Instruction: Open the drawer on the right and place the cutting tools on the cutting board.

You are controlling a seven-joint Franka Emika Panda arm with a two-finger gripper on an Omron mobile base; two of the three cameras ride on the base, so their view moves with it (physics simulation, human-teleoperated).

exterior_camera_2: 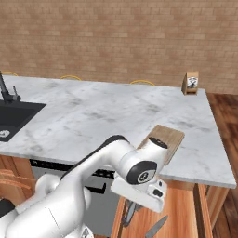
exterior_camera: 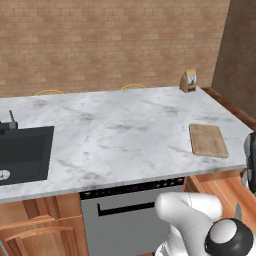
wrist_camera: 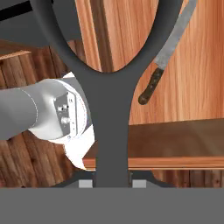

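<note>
Your gripper (wrist_camera: 112, 181) is clamped on the stem of the round-headed cutter (wrist_camera: 111, 87), a dark grey tool with a ring-shaped head, held over the open drawer (exterior_camera_2: 179, 209) at the counter's right end. A knife (wrist_camera: 168, 52) with a dark handle lies flat on the drawer floor, apart from the held tool. The cutting board (exterior_camera: 208, 140) sits on the marble counter (exterior_camera: 115, 135) directly above the drawer, bare. A paper bag (exterior_camera: 188, 80) stands at the far right corner.
</note>
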